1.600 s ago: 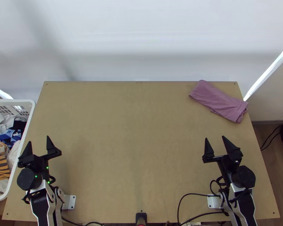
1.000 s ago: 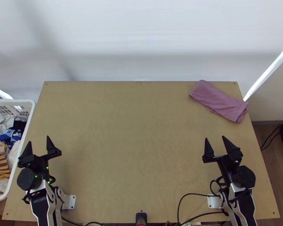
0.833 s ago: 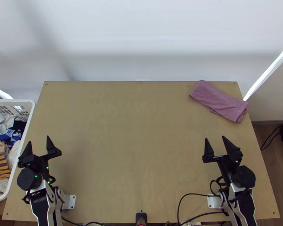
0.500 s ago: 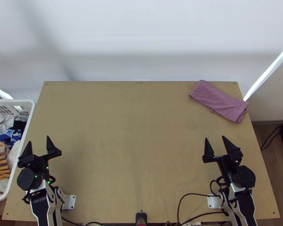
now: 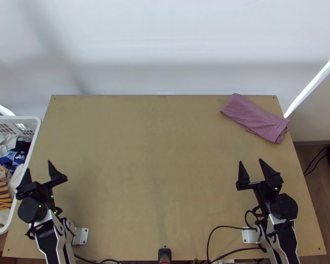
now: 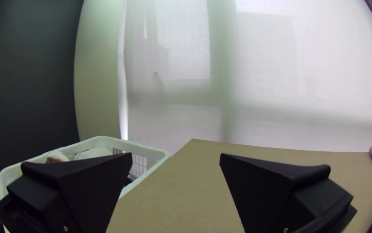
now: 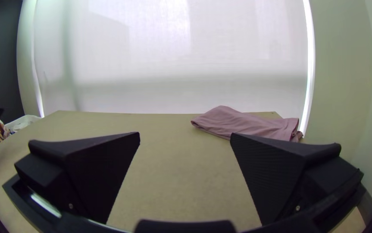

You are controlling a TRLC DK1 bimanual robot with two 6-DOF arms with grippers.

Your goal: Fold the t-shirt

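A mauve cloth (image 5: 255, 118) lies folded into a long bundle at the table's far right corner; the right wrist view shows this cloth (image 7: 246, 123) beyond the fingers. My left gripper (image 5: 38, 168) is at the table's left side near the basket, open with nothing between its fingers; in its own wrist view the left gripper (image 6: 176, 155) stands wide apart. At the near right, my right gripper (image 5: 250, 161) is open too, well short of the cloth; in the right wrist view the gripper (image 7: 185, 134) has bare table between its fingers.
A white basket (image 5: 23, 176) holding mixed clothes stands against the table's left edge, close beside the left gripper. The wooden table (image 5: 156, 154) lies bare between the arms. Black cables (image 5: 209, 237) run along its near edge.
The left gripper has shifted slightly to the left, toward the basket, and turned a little. The right gripper and the cloth have stayed in place.
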